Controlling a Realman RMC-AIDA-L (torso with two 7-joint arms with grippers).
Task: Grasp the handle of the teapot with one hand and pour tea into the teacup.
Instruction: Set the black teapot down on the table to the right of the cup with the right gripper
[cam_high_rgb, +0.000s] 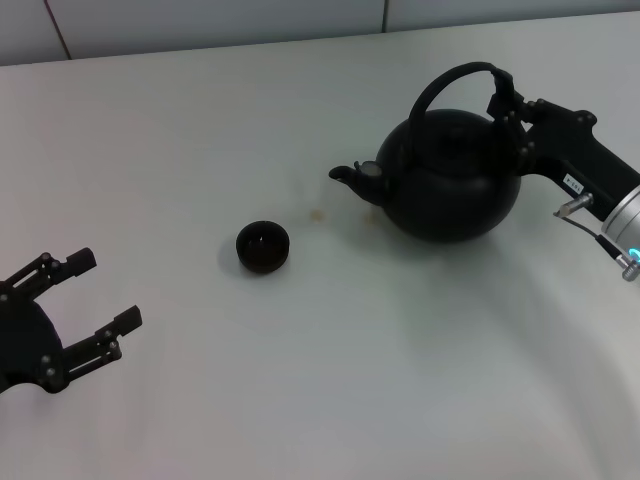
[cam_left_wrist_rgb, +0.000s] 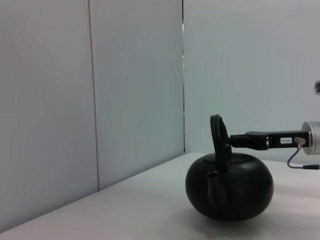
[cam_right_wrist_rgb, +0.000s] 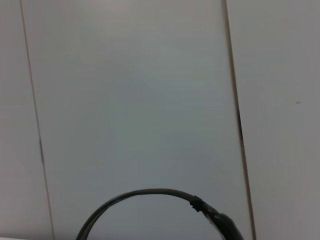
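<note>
The black teapot (cam_high_rgb: 450, 190) stands upright on the white table (cam_high_rgb: 320, 400), its spout (cam_high_rgb: 345, 175) pointing towards the teacup. The small black teacup (cam_high_rgb: 263, 246) sits on the table to the left of the spout, a short gap away. My right gripper (cam_high_rgb: 508, 108) is at the right end of the arched handle (cam_high_rgb: 440, 85), reaching in from the right. In the left wrist view the right gripper (cam_left_wrist_rgb: 231, 142) meets the handle (cam_left_wrist_rgb: 217, 132) above the teapot (cam_left_wrist_rgb: 235, 192). The right wrist view shows only the handle (cam_right_wrist_rgb: 150, 191). My left gripper (cam_high_rgb: 108, 290) rests open at the near left.
A small brownish stain (cam_high_rgb: 316, 213) marks the table between teacup and teapot. A panelled wall (cam_high_rgb: 200, 25) runs along the table's far edge.
</note>
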